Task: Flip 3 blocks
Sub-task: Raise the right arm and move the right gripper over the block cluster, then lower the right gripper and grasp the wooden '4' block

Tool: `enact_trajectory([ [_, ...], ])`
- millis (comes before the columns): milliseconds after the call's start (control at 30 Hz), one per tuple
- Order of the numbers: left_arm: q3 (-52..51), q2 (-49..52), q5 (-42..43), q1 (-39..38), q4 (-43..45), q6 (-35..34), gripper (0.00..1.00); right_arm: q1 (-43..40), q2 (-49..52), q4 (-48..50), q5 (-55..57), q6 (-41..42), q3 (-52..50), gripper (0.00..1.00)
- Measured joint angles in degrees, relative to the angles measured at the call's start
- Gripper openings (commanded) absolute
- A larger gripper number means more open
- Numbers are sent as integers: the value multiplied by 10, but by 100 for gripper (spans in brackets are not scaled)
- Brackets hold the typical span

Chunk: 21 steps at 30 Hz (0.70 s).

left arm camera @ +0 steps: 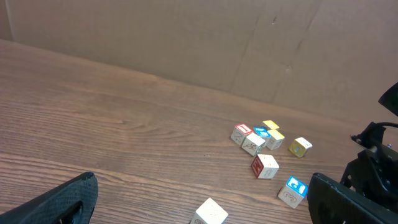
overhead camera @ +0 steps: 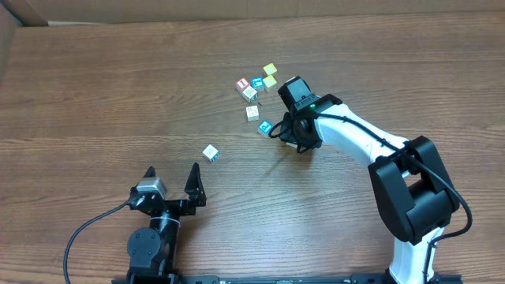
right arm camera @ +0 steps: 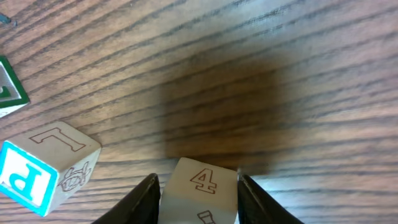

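A pale cream block (right arm camera: 199, 196) with a red outlined 4 sits between the fingers of my right gripper (right arm camera: 198, 179), which stand part open at both its sides; the arm hides it in the overhead view. Just left of it lies the blue-and-white-faced block (right arm camera: 28, 177) (overhead camera: 265, 126) (left arm camera: 293, 190). Another cream block (overhead camera: 252, 112) lies a little farther back. A lone cream block (overhead camera: 210, 152) (left arm camera: 210, 213) lies toward my left gripper (overhead camera: 172, 180). That gripper is open and empty near the front edge, its fingers (left arm camera: 62, 202) wide apart.
A cluster at the back holds a red-faced cube (overhead camera: 243, 83), a blue-topped cube (overhead camera: 257, 82), a cream cube (overhead camera: 250, 93) and two yellow cubes (overhead camera: 270, 69) (overhead camera: 271, 81). A green-edged cube (right arm camera: 9, 87) shows at the right wrist view's left edge. A cardboard wall (left arm camera: 186, 37) stands behind.
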Motion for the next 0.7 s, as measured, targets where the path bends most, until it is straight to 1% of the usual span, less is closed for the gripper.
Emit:
enact_trajectory([
  [167, 0, 0, 0, 0, 0, 0, 100, 0, 0, 8, 9, -46, 0, 39],
  [300, 0, 0, 0, 0, 0, 0, 100, 0, 0, -6, 13, -78, 2, 40],
  [467, 0, 0, 0, 0, 0, 0, 100, 0, 0, -21, 10, -95, 14, 51],
  [600, 0, 0, 0, 0, 0, 0, 100, 0, 0, -30, 2, -106, 20, 56],
  [700, 0, 0, 0, 0, 0, 0, 100, 0, 0, -71, -1, -117, 42, 59],
])
